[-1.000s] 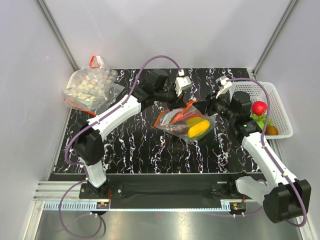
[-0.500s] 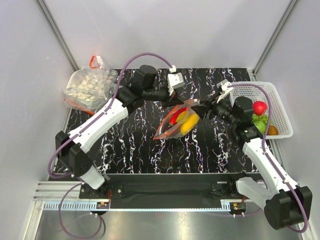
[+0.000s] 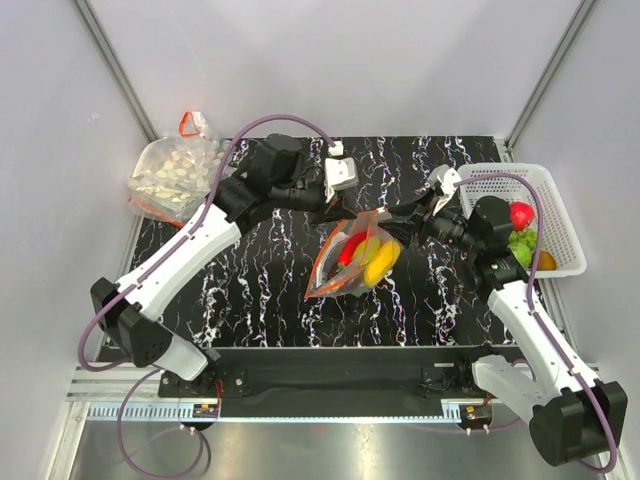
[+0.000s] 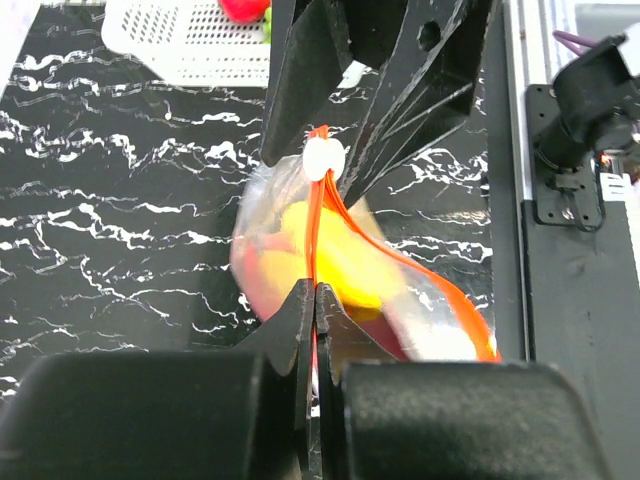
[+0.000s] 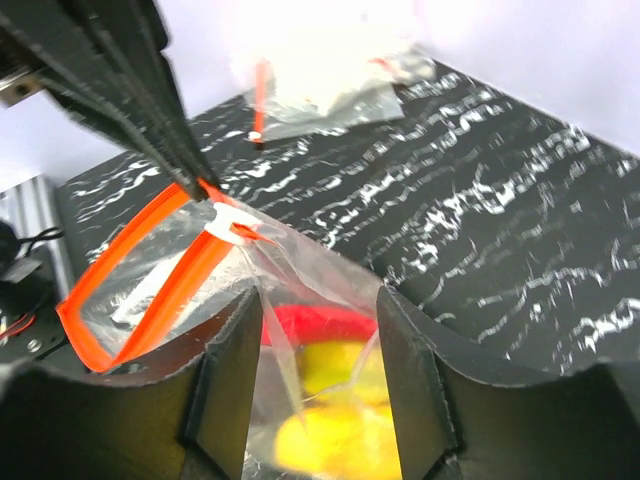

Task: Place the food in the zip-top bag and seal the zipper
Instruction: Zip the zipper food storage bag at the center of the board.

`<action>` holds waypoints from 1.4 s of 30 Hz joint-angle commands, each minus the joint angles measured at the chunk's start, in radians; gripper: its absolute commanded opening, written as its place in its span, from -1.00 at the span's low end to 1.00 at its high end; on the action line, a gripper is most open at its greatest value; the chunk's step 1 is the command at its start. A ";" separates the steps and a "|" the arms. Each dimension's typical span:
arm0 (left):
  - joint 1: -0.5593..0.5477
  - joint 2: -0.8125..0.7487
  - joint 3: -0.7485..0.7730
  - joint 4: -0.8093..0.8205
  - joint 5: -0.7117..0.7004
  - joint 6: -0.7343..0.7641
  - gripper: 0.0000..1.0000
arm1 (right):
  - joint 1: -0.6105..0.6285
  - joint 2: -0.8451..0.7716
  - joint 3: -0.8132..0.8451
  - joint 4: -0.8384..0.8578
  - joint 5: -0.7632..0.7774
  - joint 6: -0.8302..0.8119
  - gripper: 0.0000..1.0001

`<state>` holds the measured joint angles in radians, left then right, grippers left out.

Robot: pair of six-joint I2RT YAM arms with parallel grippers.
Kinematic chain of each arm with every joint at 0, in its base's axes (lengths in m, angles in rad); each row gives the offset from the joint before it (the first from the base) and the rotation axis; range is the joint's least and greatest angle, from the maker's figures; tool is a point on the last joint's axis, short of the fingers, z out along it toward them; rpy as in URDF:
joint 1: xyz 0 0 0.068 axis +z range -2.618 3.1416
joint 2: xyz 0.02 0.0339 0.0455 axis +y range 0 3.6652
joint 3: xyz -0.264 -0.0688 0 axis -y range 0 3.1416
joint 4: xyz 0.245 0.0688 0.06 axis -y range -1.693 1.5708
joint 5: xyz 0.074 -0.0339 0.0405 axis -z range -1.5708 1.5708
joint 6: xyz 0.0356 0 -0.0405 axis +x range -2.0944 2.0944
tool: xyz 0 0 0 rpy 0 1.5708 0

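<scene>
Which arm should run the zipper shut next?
Probably right: the right gripper stands open by the white tab on the zipper, while the left gripper is shut on the zipper, anchoring it.

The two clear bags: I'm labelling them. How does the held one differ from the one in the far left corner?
The zip-top bag holds red and yellow food; the corner bag holds whitish pieces. The zip-top bag is pinched in the fingers of the left gripper; the corner bag lies untouched. The zip-top bag's zipper gapes; the corner bag's mouth is unclear. Both are clear plastic with red trim.
</scene>
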<state>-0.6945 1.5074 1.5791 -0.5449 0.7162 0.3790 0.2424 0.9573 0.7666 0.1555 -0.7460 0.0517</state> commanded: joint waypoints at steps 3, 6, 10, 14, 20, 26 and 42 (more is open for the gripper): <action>-0.002 -0.079 0.004 -0.007 0.083 0.054 -1.00 | 0.006 -0.031 0.020 0.072 -0.182 -0.018 0.11; -0.002 -0.079 0.019 -0.030 0.106 0.064 -1.00 | 0.006 0.000 0.040 0.075 -0.256 -0.003 0.14; -0.002 -0.081 0.025 -0.047 0.141 0.067 -1.00 | 0.008 0.026 0.057 0.096 -0.340 0.029 -0.02; -0.003 -0.087 0.022 -0.032 0.158 0.052 -1.00 | 0.029 0.041 0.063 0.110 -0.371 0.053 -0.66; -0.005 -0.095 -0.002 0.040 0.089 -0.034 -0.48 | 0.049 0.029 0.054 0.144 -0.333 0.120 -0.96; -0.005 -0.147 -0.099 0.172 0.039 -0.081 0.64 | 0.080 0.029 0.111 0.035 -0.216 0.183 -1.00; -0.057 -0.043 0.053 0.105 0.029 -0.071 0.00 | 0.169 0.032 0.169 -0.145 -0.113 0.114 -1.00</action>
<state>-0.7383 1.4403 1.5719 -0.4316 0.7555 0.2913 0.3973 0.9997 0.8799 0.0154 -0.8829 0.1905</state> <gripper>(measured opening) 0.505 0.010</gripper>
